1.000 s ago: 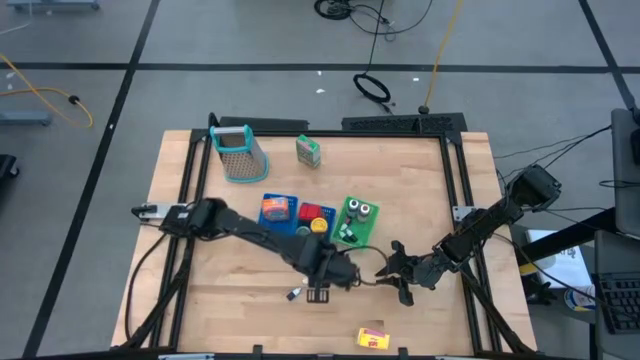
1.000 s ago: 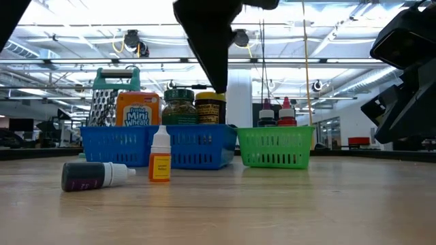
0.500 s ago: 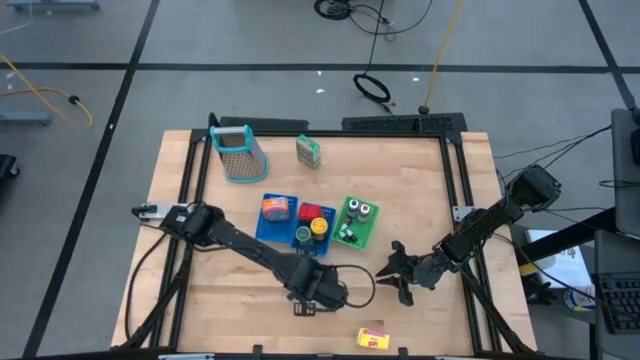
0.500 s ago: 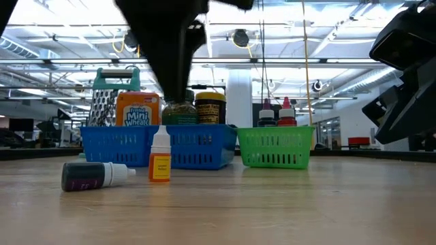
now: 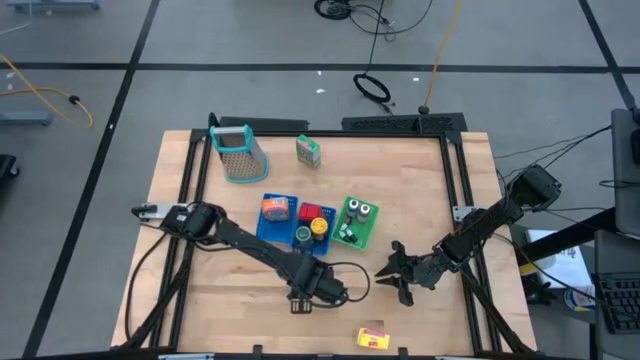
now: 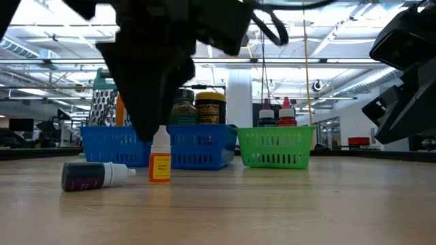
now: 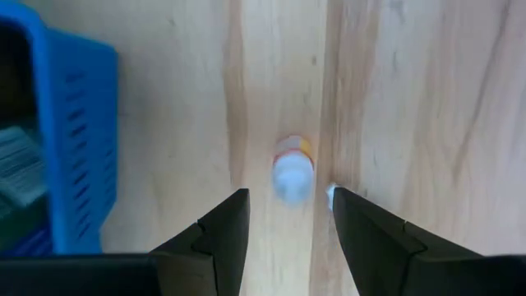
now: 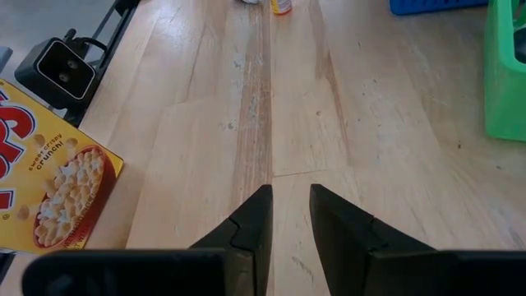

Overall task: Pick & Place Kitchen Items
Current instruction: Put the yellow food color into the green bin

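Observation:
A small yellow spice bottle [image 6: 160,162] with a white cap stands upright on the wood. My left gripper [image 7: 288,197] hangs open just above it [image 7: 292,168], one finger on each side of the cap and clear of it. It sits at the table's near middle [image 5: 305,290]. A purple-labelled bottle [image 6: 92,175] lies on its side next to the yellow one. My right gripper [image 8: 288,205] waits low over bare wood at the near right [image 5: 395,275], its fingers a narrow gap apart. The yellow box [image 5: 372,338] lies flat near the front edge. The green carton [image 5: 308,150] stands far back.
Two blue trays [image 5: 295,220] holding an orange packet, a red can and jars sit beside a green tray [image 5: 355,222] holding bottles, all mid-table behind the left gripper. The metal grater [image 5: 238,152] stands at the far left. Bare wood lies between the grippers.
My left gripper has moved toward the table's left and near edge and come down. It has gone from in front of the trays to just over the yellow bottle. The bottles and my right arm have stayed where they were.

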